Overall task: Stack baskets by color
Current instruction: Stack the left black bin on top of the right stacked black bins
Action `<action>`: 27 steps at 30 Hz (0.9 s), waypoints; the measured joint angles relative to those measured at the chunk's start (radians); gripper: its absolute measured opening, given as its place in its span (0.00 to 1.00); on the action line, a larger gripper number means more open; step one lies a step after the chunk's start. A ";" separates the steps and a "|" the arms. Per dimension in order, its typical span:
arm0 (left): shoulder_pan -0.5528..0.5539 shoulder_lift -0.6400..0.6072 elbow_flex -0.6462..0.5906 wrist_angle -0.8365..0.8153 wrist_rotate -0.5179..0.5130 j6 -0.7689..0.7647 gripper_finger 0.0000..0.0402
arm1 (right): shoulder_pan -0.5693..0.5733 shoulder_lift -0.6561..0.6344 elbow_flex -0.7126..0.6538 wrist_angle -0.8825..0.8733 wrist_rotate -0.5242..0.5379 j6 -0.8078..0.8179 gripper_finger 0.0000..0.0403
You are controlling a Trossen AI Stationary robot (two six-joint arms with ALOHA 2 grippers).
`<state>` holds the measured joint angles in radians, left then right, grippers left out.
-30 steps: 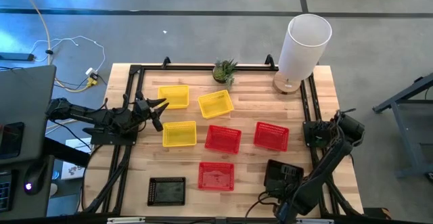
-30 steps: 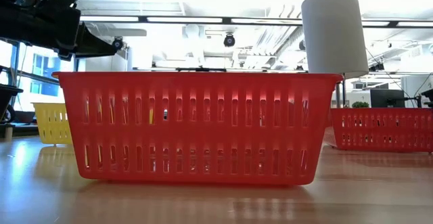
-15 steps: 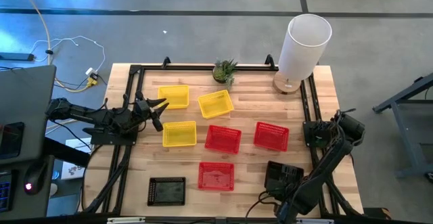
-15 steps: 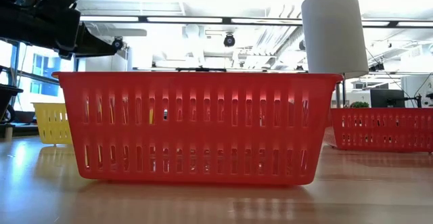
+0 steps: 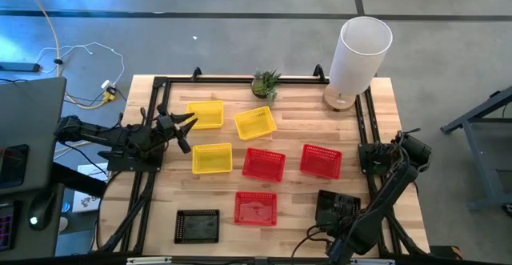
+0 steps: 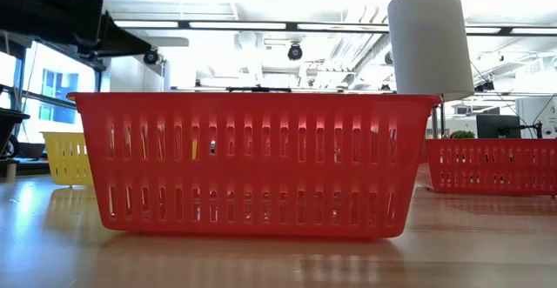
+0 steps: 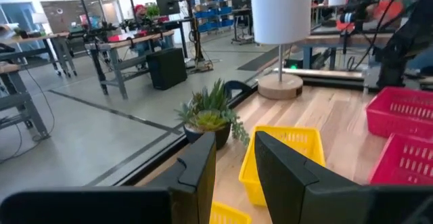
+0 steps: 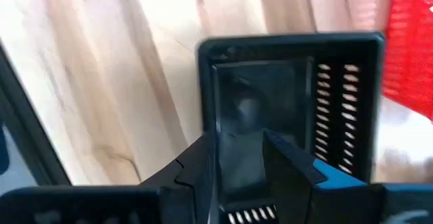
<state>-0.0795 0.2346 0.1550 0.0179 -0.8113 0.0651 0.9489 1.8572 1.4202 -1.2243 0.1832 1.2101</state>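
Wooden counter (image 5: 288, 193) under bright ceiling lights, with a white cylinder (image 5: 360, 53) and a small plant (image 5: 266, 82) at its far edge. Left gripper (image 5: 186, 129) hovers at the counter's left side, fingers parted and empty; three yellow baskets (image 5: 212, 158) lie just beyond its tips. Right gripper (image 8: 237, 158) is low at the near right corner, fingers spread, with a black basket (image 5: 336, 206) directly beneath and ahead of it. Three red baskets (image 5: 256, 208) sit between the two grippers, and another black basket (image 5: 197, 226) lies near the front left.

The right arm hides part of a black basket (image 5: 334, 206); only two black baskets are visible.
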 joint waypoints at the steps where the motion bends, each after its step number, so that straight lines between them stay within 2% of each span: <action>1: 0.000 0.001 0.007 -0.003 0.016 0.000 0.23 | 0.000 0.000 0.001 -0.007 -0.002 0.005 0.27; 6: 0.000 0.027 0.065 -0.071 0.131 -0.041 0.23 | 0.000 0.000 0.001 -0.010 0.041 -0.008 0.27; 17: 0.000 0.239 0.276 -0.384 0.238 -0.236 0.23 | -0.053 0.000 0.001 -0.085 0.334 -0.030 0.27; 27: -0.001 0.506 0.454 -0.677 0.546 -0.392 0.23 | -0.148 0.000 0.001 -0.128 0.507 -0.058 0.27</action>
<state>-0.0804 0.7408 0.6086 -0.6592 -0.2649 -0.3268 0.8012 1.8568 1.4216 -1.3519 0.6902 1.1523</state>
